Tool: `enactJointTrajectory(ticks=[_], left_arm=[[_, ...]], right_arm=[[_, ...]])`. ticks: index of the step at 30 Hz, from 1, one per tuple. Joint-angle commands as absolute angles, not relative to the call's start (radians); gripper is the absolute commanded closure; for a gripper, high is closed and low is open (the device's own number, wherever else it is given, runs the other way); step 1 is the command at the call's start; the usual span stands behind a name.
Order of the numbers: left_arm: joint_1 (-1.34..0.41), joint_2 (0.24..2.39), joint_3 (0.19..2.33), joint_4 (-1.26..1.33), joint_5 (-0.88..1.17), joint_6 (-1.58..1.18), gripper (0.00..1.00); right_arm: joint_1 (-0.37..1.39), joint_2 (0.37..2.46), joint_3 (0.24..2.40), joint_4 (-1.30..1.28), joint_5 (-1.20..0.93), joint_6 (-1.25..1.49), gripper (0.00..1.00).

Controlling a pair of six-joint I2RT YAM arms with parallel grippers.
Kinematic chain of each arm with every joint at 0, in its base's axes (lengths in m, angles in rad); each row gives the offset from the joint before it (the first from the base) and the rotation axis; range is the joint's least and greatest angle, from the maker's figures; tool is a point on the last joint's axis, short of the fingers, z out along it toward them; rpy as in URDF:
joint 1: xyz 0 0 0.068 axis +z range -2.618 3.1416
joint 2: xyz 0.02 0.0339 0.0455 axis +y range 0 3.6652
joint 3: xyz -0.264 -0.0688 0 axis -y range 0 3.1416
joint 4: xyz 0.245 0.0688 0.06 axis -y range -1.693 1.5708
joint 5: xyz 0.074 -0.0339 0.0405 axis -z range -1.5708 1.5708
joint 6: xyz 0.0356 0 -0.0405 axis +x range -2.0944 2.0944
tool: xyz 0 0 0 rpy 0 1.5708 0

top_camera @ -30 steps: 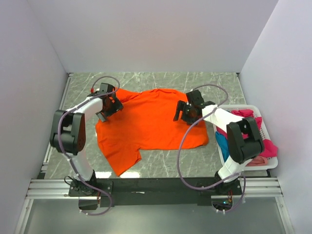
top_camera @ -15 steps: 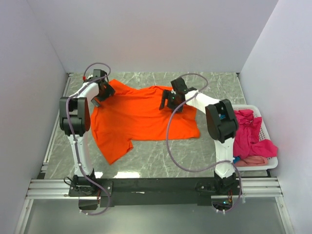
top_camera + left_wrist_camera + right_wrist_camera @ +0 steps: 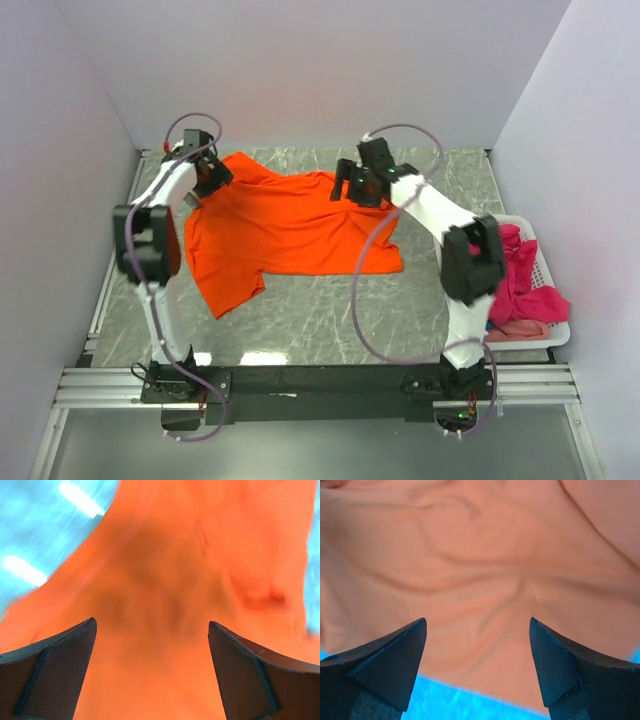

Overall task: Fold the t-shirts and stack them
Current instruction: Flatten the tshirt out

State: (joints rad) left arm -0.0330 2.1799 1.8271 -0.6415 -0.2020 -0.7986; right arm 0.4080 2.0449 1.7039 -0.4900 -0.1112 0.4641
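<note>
A bright orange t-shirt [image 3: 290, 225] lies spread on the marble table, its upper edge toward the back wall. My left gripper [image 3: 212, 178] is over its back-left corner, and the left wrist view shows the gripper [image 3: 152, 625] open with orange cloth [image 3: 165, 570] filling the gap. My right gripper [image 3: 352, 188] is at the shirt's back-right edge. In the right wrist view it [image 3: 477, 622] is open over the cloth [image 3: 480, 555], just inside the hem. A magenta-pink shirt [image 3: 520, 275] and a pale pink one [image 3: 520, 328] lie in the basket. No teal shirt shows.
The white plastic basket [image 3: 545, 262] stands at the right edge of the table beside the right arm. White walls close in the left, back and right. Bare marble [image 3: 330, 310] lies in front of the orange shirt.
Both arms have reached toward the back wall, and the orange shirt has shifted back and spread flatter with them. The right arm has swung partly off the basket, uncovering more of the magenta shirt.
</note>
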Motion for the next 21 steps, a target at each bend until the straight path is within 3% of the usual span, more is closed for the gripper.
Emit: enactJointTrajectory(ticks=[1,7,15,21], left_arm=[[-0.032,1.843,1.642,-0.597,-0.167,-0.825,0.01],[-0.077,1.464,1.066,-0.586,-0.132,-0.988,0.0],[-0.23,1.179,0.692,-0.821,-0.204,-1.219,0.01],[-0.232,1.048,0.589,-0.851,-0.225,-1.278,0.01]], right_arm=[[0.408,1.757,1.513,-0.387,-0.032,0.52,0.1],[0.388,1.461,1.116,-0.298,0.067,0.64,0.03],[0.374,1.336,0.96,-0.371,0.178,0.65,0.0],[0.371,1.302,0.897,-0.318,0.123,0.644,0.0]])
